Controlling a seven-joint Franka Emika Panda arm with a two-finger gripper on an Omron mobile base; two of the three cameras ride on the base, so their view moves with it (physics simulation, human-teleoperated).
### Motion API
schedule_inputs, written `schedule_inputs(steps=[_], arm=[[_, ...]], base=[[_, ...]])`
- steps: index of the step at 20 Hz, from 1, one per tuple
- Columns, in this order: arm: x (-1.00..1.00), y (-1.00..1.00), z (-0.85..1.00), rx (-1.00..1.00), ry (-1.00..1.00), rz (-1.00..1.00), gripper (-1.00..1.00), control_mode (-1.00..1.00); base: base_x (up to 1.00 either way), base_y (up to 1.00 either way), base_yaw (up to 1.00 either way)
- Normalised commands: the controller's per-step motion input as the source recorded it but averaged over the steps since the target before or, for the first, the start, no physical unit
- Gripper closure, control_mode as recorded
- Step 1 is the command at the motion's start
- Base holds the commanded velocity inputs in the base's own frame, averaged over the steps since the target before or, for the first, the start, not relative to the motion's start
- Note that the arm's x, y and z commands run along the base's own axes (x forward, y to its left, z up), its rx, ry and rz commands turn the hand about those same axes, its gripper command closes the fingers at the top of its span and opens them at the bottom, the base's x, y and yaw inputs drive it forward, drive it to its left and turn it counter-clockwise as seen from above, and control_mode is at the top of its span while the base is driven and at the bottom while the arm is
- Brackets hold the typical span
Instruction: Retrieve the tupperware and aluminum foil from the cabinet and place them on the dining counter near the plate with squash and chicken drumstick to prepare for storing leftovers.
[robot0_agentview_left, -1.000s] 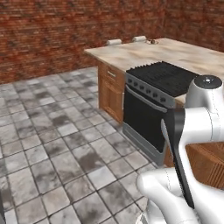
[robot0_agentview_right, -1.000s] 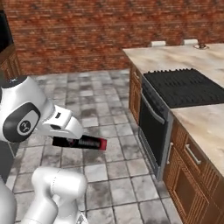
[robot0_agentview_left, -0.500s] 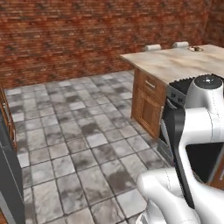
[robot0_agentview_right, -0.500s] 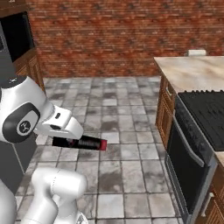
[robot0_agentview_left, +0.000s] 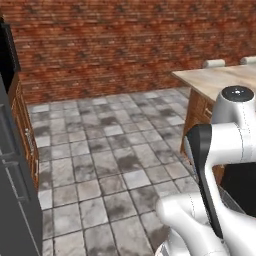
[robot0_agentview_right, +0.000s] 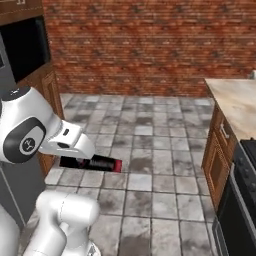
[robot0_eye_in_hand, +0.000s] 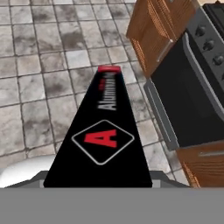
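My gripper (robot0_agentview_right: 79, 156) is shut on the aluminum foil (robot0_agentview_right: 93, 163), a long slim black box with red lettering and a red end. I hold it level above the tiled floor, in front of my base. In the hand view the aluminum foil (robot0_eye_in_hand: 103, 131) runs away from the hand, its red end over the tiles beside the oven, and it covers the fingertips. The dining counter (robot0_agentview_left: 220, 79) with its beige stone top stands at the right, and its corner (robot0_agentview_right: 235, 102) is apart from the box. The tupperware, the plate and the cabinet are out of view.
A black oven front (robot0_eye_in_hand: 192, 94) sits in the island's wood base (robot0_agentview_right: 220, 150). Two pale chair backs (robot0_agentview_left: 214, 63) stand behind the island. A tall dark appliance (robot0_agentview_left: 15, 190) and brown base cabinets (robot0_agentview_left: 22, 120) line the left. A brick wall (robot0_agentview_left: 110, 45) closes the back, with open tiled floor (robot0_agentview_left: 110, 160) between.
The whole picture has shifted: the base has turned left, so the island and oven have slid to the right edge and the left wall units have come in. The foil stays in my gripper.
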Motion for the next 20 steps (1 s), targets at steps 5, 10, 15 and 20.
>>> schedule_inputs(steps=[5, 10, 15, 20], arm=[[0.0, 0.0, 0.0, 0.0, 0.0, 0.0, 1.0, 1.0], [0.0, 0.0, 0.0, 0.0, 0.0, 0.0, 1.0, 1.0], [0.0, 0.0, 0.0, 0.0, 0.0, 0.0, 1.0, 1.0], [0.0, 0.0, 0.0, 0.0, 0.0, 0.0, 1.0, 1.0]], base=[[1.0, 0.0, 0.21], [1.0, 0.0, 0.14], [1.0, 0.0, 0.06], [1.0, 0.0, 0.0]])
